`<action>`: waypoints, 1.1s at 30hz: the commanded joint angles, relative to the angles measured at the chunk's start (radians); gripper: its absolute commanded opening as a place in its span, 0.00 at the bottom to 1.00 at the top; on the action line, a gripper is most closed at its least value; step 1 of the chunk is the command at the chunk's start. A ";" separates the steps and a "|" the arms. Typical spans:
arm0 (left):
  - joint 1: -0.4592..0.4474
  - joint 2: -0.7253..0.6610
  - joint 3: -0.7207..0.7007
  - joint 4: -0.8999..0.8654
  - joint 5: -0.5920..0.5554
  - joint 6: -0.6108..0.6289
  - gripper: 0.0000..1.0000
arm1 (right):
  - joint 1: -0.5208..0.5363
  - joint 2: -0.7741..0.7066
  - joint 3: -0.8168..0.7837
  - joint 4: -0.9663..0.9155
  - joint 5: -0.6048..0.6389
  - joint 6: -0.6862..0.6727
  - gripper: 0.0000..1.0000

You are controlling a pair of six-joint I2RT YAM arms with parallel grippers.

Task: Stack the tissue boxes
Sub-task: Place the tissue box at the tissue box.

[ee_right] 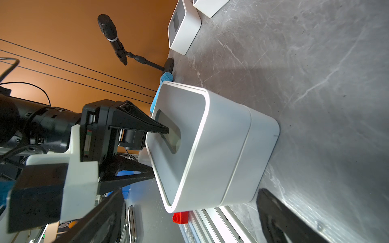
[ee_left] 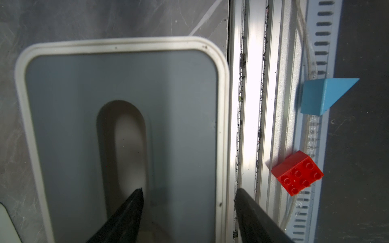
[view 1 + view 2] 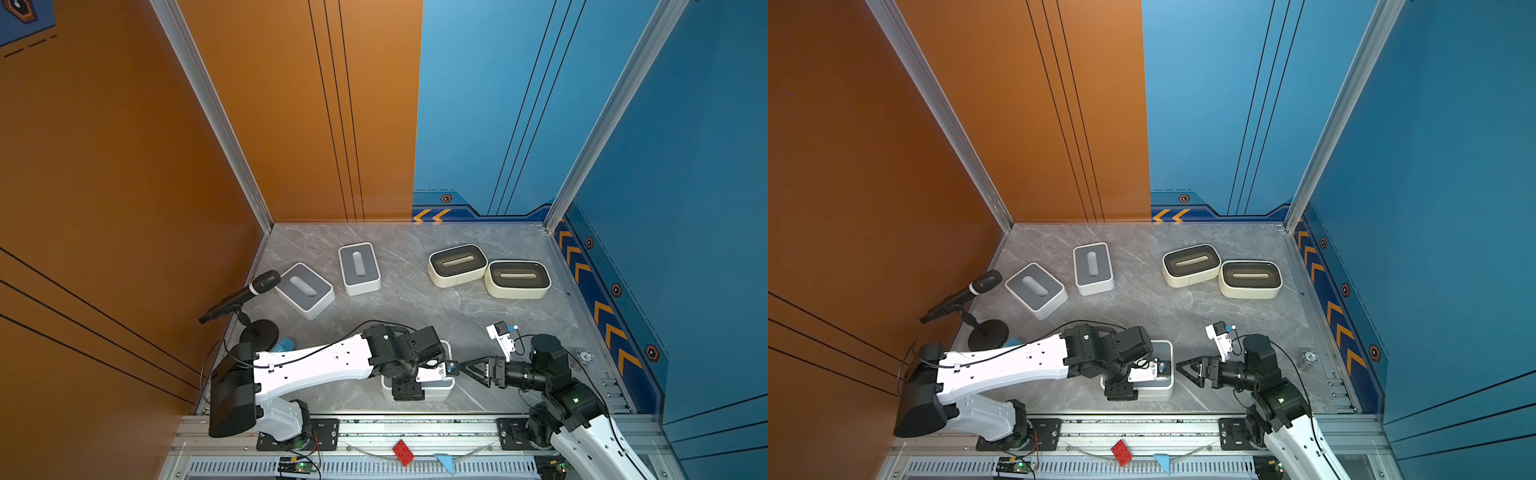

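A white tissue box with a grey slotted top [image 2: 126, 84] [image 1: 221, 136] stands near the table's front edge on a second white box [image 1: 263, 147] whose top is hidden. My left gripper [image 2: 188, 193] [image 3: 409, 388] points down over it, open, one fingertip [image 2: 136, 195] in the slot and one outside the rim. My right gripper [image 1: 190, 191] [image 3: 461, 366] is open just right of this pair, holding nothing. Two more grey-topped boxes [image 3: 305, 291] [image 3: 359, 268] lie at the back left, and two cream boxes with dark-brown tops [image 3: 457, 266] [image 3: 517, 279] touch at the back right.
A microphone [image 3: 245, 293] on a round stand [image 3: 259, 332] stands at the left wall. On the aluminium rail [image 3: 415, 428] in front lie a red brick [image 3: 403, 452] and a blue wedge [image 3: 444, 462]. A small round object [image 3: 584, 356] sits near the right wall.
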 commanded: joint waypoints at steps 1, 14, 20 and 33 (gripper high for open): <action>-0.002 -0.013 0.003 -0.005 0.018 0.008 0.73 | 0.007 0.003 -0.009 0.027 0.016 0.004 1.00; -0.001 -0.043 0.034 -0.008 0.023 0.008 0.75 | 0.005 0.016 -0.004 0.030 0.013 0.003 1.00; 0.000 -0.088 0.074 -0.014 0.040 -0.003 0.76 | -0.015 0.030 0.017 0.022 0.005 0.004 1.00; 0.141 -0.241 0.171 0.007 0.028 -0.179 0.81 | -0.146 0.247 0.275 -0.020 0.142 -0.080 1.00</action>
